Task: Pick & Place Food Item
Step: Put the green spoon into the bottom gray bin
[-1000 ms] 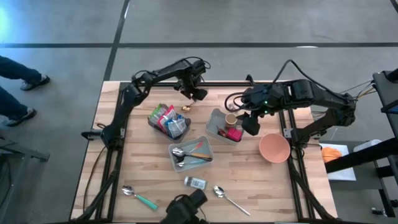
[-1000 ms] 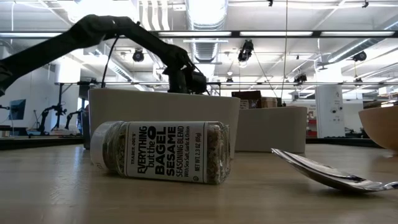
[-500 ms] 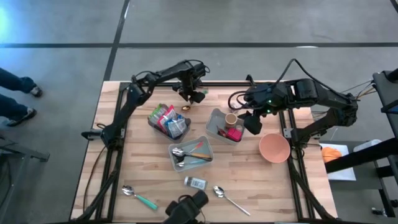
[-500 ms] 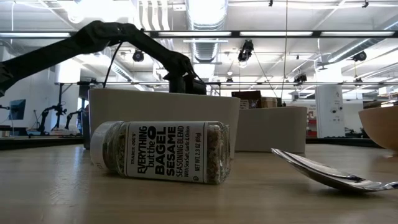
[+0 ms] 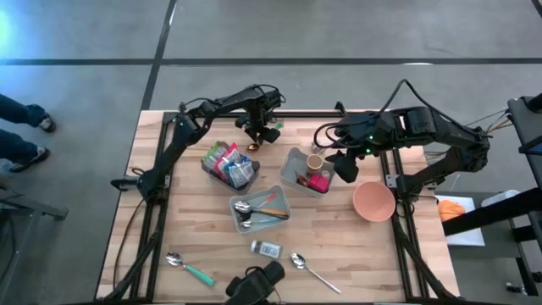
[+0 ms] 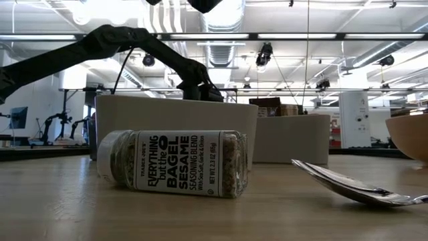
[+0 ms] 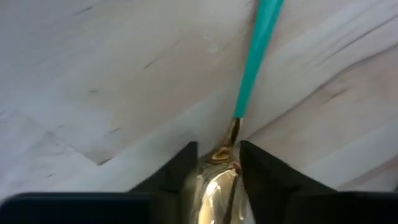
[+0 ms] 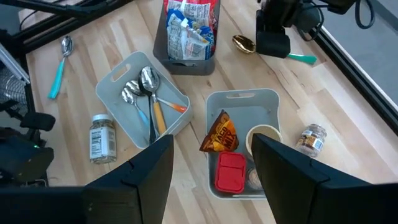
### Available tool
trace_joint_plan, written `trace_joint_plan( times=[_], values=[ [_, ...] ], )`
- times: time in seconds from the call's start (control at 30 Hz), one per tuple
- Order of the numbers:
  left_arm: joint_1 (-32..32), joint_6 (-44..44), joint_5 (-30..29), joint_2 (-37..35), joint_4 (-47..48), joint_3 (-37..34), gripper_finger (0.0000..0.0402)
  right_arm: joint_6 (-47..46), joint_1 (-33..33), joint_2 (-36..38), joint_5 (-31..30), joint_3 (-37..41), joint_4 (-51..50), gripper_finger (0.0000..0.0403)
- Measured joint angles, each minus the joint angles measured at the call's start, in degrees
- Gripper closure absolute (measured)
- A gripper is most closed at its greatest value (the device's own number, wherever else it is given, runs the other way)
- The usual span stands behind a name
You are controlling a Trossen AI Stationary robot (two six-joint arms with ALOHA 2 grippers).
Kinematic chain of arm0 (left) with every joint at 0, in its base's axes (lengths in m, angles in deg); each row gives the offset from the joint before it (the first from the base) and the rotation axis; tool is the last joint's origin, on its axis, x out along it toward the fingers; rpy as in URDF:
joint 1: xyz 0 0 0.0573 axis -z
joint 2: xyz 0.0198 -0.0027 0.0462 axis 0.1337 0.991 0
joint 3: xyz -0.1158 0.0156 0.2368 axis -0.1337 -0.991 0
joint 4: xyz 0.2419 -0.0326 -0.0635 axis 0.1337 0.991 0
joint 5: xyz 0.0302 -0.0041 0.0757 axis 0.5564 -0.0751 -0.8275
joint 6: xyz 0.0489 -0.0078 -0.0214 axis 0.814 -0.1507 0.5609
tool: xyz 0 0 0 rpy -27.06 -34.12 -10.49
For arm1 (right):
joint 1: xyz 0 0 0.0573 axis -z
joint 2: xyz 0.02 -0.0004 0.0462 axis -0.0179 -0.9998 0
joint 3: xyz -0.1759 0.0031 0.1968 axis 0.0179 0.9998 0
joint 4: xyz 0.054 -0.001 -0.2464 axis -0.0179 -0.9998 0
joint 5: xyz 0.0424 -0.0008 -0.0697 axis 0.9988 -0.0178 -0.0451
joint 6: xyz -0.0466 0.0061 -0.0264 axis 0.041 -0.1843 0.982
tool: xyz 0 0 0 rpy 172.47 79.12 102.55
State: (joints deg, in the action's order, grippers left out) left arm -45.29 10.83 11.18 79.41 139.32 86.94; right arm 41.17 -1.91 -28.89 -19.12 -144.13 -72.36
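The left gripper (image 7: 216,163) is working at the far edge of the wooden table (image 5: 339,246), its fingers straddling the gold bowl of a teal-handled spoon (image 7: 254,59) that is lying flat on the planks. The jaws are standing narrow around the bowl; whether they are already pinching it I cannot tell. Going for the bowl rather than the thin, smooth handle is probably giving the pads a broader, rounder shape to bite on.

The right gripper (image 8: 211,168) is hovering with its fingers apart and holding nothing over the grey bin (image 8: 239,102), looking down at a slant, seemingly so it can pick from above. Inside are lying a crinkly orange snack packet (image 8: 219,134), a red lidded tub (image 8: 229,172) and a small round cup (image 8: 261,135) (the likeliest food items for this task). A glass seasoning jar (image 6: 172,163) is lying on its side near the front, beside a polished metal spoon (image 6: 354,185).
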Motion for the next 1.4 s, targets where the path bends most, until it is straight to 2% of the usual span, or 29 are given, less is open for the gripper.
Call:
trace_joint_plan(
  times=[0.13, 0.2, 0.47, 0.8, 0.97, 1.2, 1.4],
  values=[
    [-0.11, -0.01, 0.48, 0.04, 0.0, 0.0, 0.0371, -0.85, -0.02, 0.23, 0.01, 0.0, 0.0, 0.0188],
    [-0.02, -0.06, 0.79, 0.06, -0.2, 0.0, 0.039, -1.06, -0.02, 0.4, 0.0, 0.0, 0.02, 0.0188],
    [0.03, 1.5, 0.85, -0.56, 2.13, 0.0, 0.04, -1.69, -0.78, 0.79, -0.26, 0.0, 0.02, 0.0188],
    [1.63, 12.81, 0.81, -8.09, 7.74, 0.0, 0.0401, -1.49, -1.0, 0.87, -0.58, 0.0, -0.04, 0.0188],
    [2.06, 15.38, -0.44, -11.31, 8.51, 0.0, 0.0401, -1.49, -1.03, 0.86, -0.6, 0.0, -0.1, 0.0188],
    [2.28, 15.67, -2.1, -12.03, 9.73, -0.25, 0.0401, -2.13, -1.21, 0.85, -0.61, 0.0, -0.05, 0.0188],
    [2.43, 6.99, -2.58, -12.09, 4.93, -4.15, 0.0399, -2.39, -1.25, 0.85, -0.6, 0.0, 0.0, 0.0188]
  ],
)
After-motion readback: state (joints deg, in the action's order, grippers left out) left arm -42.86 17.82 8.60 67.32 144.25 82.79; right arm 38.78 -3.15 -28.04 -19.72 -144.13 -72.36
